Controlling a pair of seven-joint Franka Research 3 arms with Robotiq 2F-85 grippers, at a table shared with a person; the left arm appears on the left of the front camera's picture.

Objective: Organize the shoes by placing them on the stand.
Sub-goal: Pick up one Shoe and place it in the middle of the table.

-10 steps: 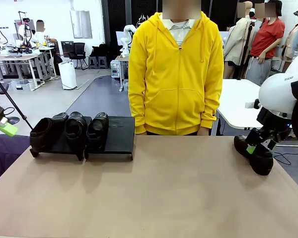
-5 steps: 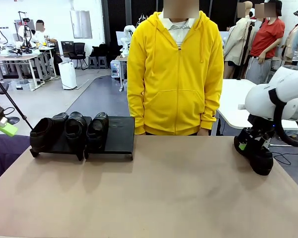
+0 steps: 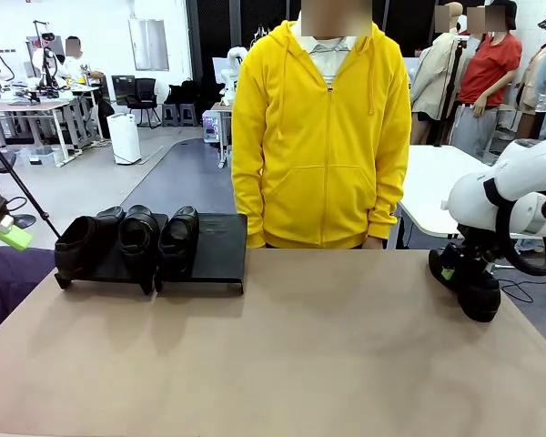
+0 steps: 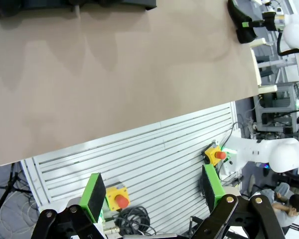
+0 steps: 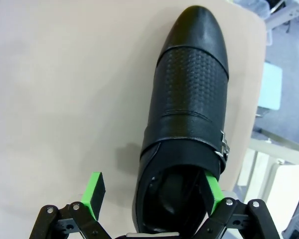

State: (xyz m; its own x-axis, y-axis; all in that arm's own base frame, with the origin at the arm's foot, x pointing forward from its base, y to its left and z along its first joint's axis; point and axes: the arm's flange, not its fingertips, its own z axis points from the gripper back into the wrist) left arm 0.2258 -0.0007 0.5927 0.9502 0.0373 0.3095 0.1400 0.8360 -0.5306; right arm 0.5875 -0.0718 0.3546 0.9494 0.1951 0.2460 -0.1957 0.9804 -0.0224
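Note:
Three black shoes sit side by side on the low black stand at the table's far left. Another shoe lies on the table at the far right, shown close up as the shoe in the right wrist view. My right gripper hovers open at its heel end; in that view the gripper has one green pad beside the shoe and the other at the collar's rim. My left gripper is open and holds nothing, off the table's left edge, where the front view shows the left gripper.
A person in a yellow hoodie stands at the far side, arms hanging down. The wide brown table is bare in the middle. Below its near edge are a white slatted panel and emergency stop buttons.
The right arm has swung and lowered over the far-right shoe, its gripper shifting slightly left toward the heel. The shoes, the stand and the left gripper have not moved.

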